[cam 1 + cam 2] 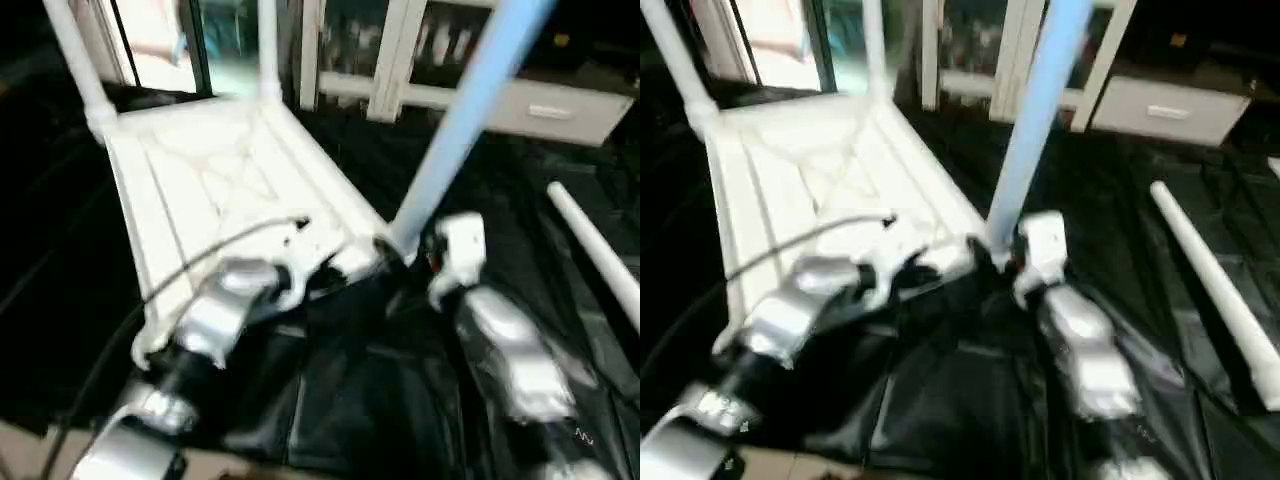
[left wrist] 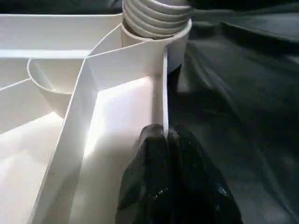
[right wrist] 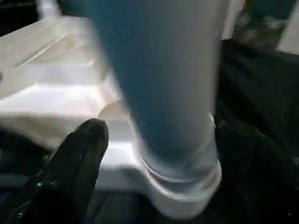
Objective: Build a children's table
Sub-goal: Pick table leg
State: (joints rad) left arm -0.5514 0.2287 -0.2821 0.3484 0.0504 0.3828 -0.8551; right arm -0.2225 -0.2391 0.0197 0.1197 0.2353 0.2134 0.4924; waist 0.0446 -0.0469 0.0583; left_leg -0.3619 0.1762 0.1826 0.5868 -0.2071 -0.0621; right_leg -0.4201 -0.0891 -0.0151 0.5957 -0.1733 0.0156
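1 loose leg [image 1: 600, 255] (head views), left jaws pinching rim [image 2: 164, 93]

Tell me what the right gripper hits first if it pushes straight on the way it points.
Most likely the leg standing in the tabletop's corner socket, right ahead of the right gripper; depth is unclear.

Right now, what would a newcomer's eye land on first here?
The upside-down white table top on the black-sheeted work table, with legs standing in three corner sockets; the nearest leg rises steeply between the two arms. The left gripper pinches the top's rim beside that socket. A loose leg lies on the sheet to the right.
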